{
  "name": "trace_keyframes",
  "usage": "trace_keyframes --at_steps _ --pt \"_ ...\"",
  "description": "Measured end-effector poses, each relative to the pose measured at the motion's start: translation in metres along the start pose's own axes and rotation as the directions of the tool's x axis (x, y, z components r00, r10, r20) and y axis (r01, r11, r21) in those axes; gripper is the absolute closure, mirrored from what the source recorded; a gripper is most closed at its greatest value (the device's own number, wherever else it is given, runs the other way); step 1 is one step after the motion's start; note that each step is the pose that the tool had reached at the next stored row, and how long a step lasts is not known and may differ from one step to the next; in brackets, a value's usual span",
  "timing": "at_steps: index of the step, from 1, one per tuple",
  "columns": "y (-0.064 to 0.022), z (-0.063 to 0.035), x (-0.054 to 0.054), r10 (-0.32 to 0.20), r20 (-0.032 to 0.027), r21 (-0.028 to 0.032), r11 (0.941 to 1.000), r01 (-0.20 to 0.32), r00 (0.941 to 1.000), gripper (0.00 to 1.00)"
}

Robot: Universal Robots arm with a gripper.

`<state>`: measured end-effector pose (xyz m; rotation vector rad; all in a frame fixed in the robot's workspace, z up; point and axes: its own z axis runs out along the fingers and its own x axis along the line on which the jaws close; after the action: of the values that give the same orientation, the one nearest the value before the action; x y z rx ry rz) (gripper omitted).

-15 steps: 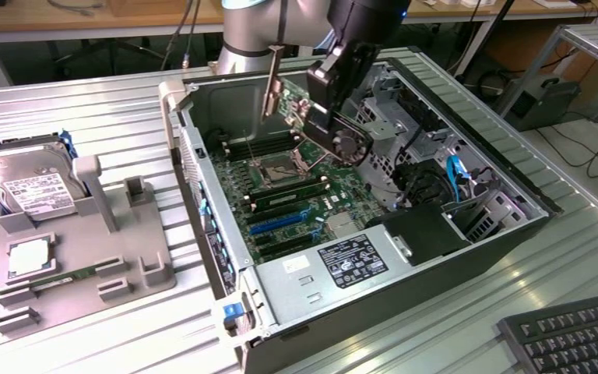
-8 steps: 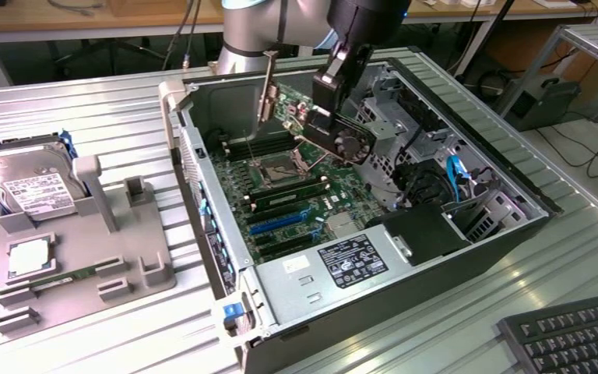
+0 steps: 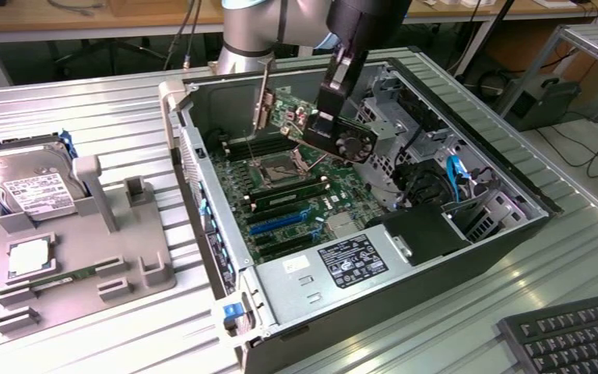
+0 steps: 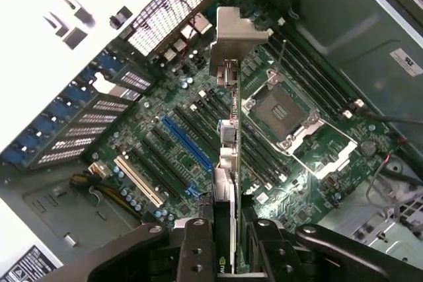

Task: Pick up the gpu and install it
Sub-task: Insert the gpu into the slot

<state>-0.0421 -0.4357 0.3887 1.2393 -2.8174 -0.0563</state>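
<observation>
Step in hand: carriage of the gpu [image 3: 286,109] to its slot. We find the pick-up done and the install not yet done.

The claw [image 3: 327,128] is clenched on the gpu, gripping both flat faces near mid-length. The card hangs on edge inside the open case [image 3: 507,204], raised clear of the board [image 3: 304,199]. Its bracket [image 3: 262,89] faces the rear wall.

In the wrist view the gpu [image 4: 228,146] is seen edge-on between the claw [image 4: 228,232] fingers. It lies over the strip between the blue slot [image 4: 188,142] and the socket [image 4: 281,113], not yet over the slot.

In our judgement, seating calls for three things:
- the card edge set parallel to the slot and directly above it;
- the bracket [image 4: 236,37] lined up with the rear openings;
- a straight, level press down.

We cannot tell whether the matching vented rear cover [image 4: 73,140] is off.

Surroundings: the memory slots [image 4: 310,74] and socket lie just beside the card. A blue cable [image 3: 453,175] and the power supply [image 3: 353,261] sit well apart from its path. Outside the case, the bench [image 3: 102,101] carries a grey fixture [image 3: 138,257] with the drive [image 3: 34,188] and a chip [image 3: 29,257]. A keyboard [image 3: 579,335] lies at the exterior view's right. None of these obstructs. The tight fit at the rear wall is the main hazard.
</observation>
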Motion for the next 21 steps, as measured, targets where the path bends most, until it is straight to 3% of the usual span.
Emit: trace_keyframes --at_steps 3,7,10,13,15,19,21 --pt "-0.0001 0.0014 0.000 -0.053 -0.0027 0.0018 0.9986 0.053 0.9986 0.74" --pt "-0.0002 0.0037 0.000 -0.137 -0.0069 0.0041 0.9906 0.137 0.9906 0.74" --pt "-0.0003 0.0052 0.000 -0.200 -0.0096 0.0053 0.9797 0.200 0.9797 0.74" --pt "-0.0004 0.0066 0.000 -0.266 -0.0116 0.0057 0.9640 0.266 0.9640 0.74" --pt "-0.0005 0.0077 0.000 -0.309 -0.0126 0.0059 0.9511 0.309 0.9511 0.74" --pt "-0.0006 0.0106 0.000 -0.427 -0.0152 0.0057 0.9041 0.427 0.9040 0.74" --pt "-0.0006 0.0112 0.000 -0.457 -0.0112 0.0043 0.8895 0.457 0.8895 0.74"
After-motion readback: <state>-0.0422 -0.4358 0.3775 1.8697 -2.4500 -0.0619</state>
